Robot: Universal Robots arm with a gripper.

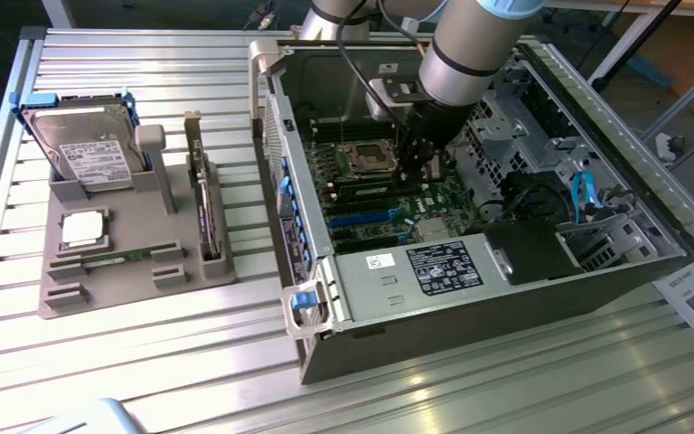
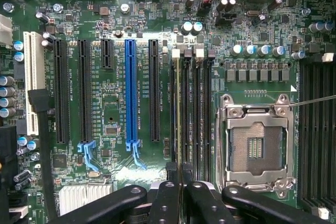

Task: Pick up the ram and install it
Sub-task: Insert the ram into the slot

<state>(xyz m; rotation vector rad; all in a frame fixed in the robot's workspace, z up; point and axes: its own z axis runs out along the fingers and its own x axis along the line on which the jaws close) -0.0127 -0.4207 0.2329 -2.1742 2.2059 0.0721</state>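
The slatted metal table [image 1: 142, 380] bears the open computer case [image 1: 480, 307] at the exterior view's centre and right, with the grey parts tray [image 1: 142, 221] apart at its left. Installing looks to be in hand: the gripper [image 2: 179, 184], pinched nearly closed on the ram [image 2: 179, 108], holds it edge-on along the memory slots [image 2: 197, 108] beside the empty processor socket [image 2: 255, 142]. Seating it, I judge, calls for square alignment and an even press.

Exterior high, wrist seemingly above motherboard [image 2: 113, 103]
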